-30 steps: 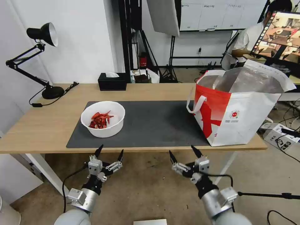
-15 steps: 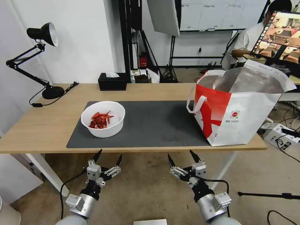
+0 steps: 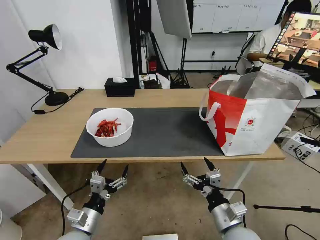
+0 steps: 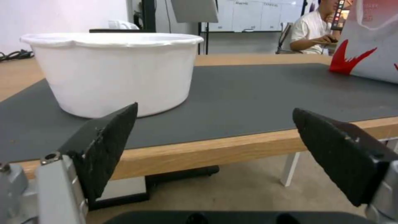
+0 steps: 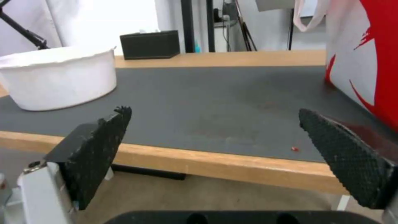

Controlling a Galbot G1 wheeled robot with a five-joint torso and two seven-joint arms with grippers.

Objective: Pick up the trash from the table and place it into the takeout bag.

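A white round bowl (image 3: 110,126) of red shells sits on the left part of the dark-grey mat (image 3: 160,133); it also shows close in the left wrist view as the bowl (image 4: 112,71) and farther off as the bowl (image 5: 58,76). The white-and-red takeout bag (image 3: 256,116) stands open at the table's right end, its foil lining showing. My left gripper (image 3: 113,166) hangs open in front of the table's front edge, near the bowl. My right gripper (image 3: 195,165) is open too, in front of the edge near the bag.
A black tissue box (image 3: 119,86) stands at the back of the light-wood table (image 3: 43,136). A black desk lamp (image 3: 43,60) sits at the back left. A tiny red scrap (image 5: 294,148) lies on the mat near the front edge.
Both grippers have sunk a little lower in front of the table's front edge and stayed open. The bowl and bag have not moved.
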